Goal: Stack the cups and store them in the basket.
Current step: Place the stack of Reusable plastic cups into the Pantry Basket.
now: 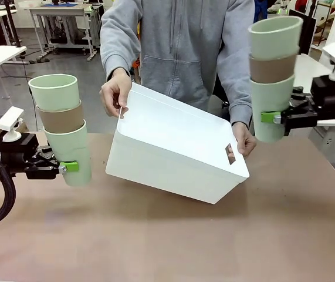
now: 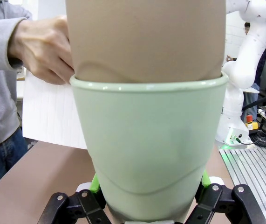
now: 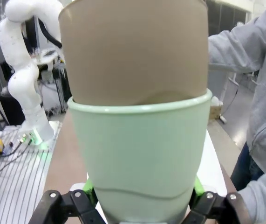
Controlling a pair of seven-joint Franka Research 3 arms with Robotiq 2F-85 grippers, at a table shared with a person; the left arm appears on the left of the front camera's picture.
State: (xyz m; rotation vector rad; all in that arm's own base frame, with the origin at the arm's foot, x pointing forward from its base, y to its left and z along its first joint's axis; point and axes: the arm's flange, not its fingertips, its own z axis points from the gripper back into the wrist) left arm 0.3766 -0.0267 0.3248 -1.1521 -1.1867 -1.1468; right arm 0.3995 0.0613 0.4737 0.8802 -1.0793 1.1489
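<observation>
Gripping the left cup stack (image 1: 61,120), mint-tan-mint, your left gripper (image 1: 73,167), your right gripper (image 1: 270,120) clamped on the right cup stack (image 1: 273,67), basket (image 1: 173,147) tilted between them, held by a person's hands (image 1: 115,93).

L tool (image 1: 71,167) low, R tool (image 1: 270,117) higher (both horiz., pointing inward); each clamps cup stack (image 1: 61,126).

Cups (image 1: 68,150) matt, smooth; basket (image 1: 173,161) smooth white plastic; table (image 1: 155,241) matt.
</observation>
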